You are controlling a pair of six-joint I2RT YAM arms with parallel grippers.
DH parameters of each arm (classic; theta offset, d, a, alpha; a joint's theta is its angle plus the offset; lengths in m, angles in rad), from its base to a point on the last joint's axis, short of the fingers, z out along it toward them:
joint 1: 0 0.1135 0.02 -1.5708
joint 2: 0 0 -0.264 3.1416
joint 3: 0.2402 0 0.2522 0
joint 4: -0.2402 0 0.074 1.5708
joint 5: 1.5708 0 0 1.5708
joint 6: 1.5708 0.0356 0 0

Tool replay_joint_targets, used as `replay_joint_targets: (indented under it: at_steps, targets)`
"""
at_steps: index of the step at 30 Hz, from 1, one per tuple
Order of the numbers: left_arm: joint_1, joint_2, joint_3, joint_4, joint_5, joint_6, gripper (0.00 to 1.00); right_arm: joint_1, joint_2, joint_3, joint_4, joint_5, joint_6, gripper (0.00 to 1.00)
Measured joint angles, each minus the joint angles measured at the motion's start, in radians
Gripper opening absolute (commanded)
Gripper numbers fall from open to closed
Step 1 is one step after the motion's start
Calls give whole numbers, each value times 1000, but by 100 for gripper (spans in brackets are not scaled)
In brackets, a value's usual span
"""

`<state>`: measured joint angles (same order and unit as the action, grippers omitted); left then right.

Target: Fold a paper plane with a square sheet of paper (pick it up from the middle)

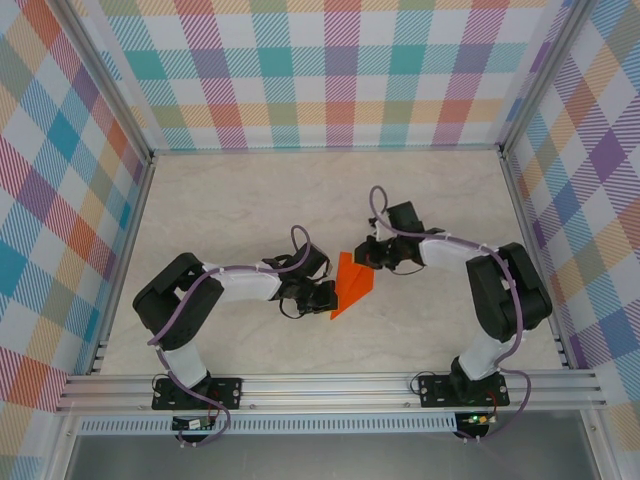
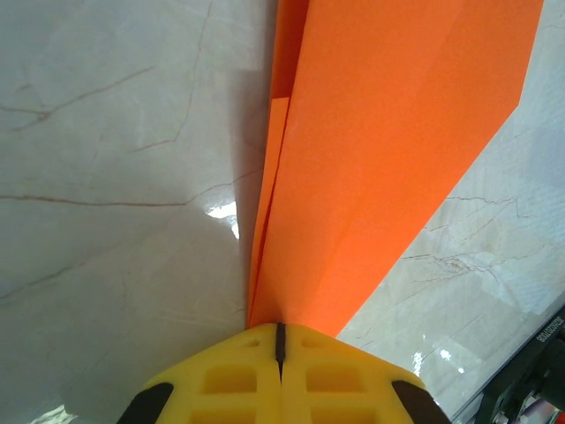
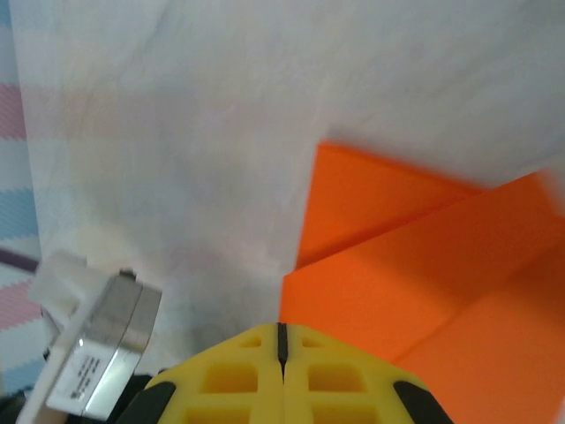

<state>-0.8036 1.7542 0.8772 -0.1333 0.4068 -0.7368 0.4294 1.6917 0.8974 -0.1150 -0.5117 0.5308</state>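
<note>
The square sheet of paper, bright orange, is folded into a pointed wedge at the table's middle, its tip toward the near left. My left gripper meets its left side. In the left wrist view the yellow fingers are shut, and the paper's creased layers run straight into the seam at my left gripper. My right gripper is at the paper's far end. In the right wrist view, my right gripper is shut with the paper's left edge at its tips. The sheet spreads broadside to the right there.
The marble-patterned tabletop is walled by plaid panels with aluminium posts. A metal rail runs along the near edge. A white and silver part of the left arm sits left of my right fingers.
</note>
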Motion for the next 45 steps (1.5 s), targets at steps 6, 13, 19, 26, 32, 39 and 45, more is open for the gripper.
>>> replay_joint_targets:
  at_steps: [6, 13, 19, 26, 32, 39, 45]
  targets:
    - [0, 1, 3, -7, 0, 0, 0, 76, 62, -22, 10, -8, 13, 0]
    - [0, 1, 5, -13, 0, 1, 0, 42, 142, -1, 6, -29, -2, 0]
    - [0, 1, 5, -14, 1, 1, 0, -68, 201, 67, -6, -64, -24, 0]
    - [0, 3, 15, -29, 0, 20, 0, -159, 280, 198, -59, -53, -24, 0]
    - [0, 4, 43, -99, -5, 46, 8, -175, 259, 218, -84, 17, -22, 7]
    - [-1, 3, 168, -211, -56, 71, 53, -176, -18, 100, -93, 34, 42, 49]
    - [5, -45, 285, -231, -172, 87, 76, -164, -232, -55, -89, 43, 150, 78]
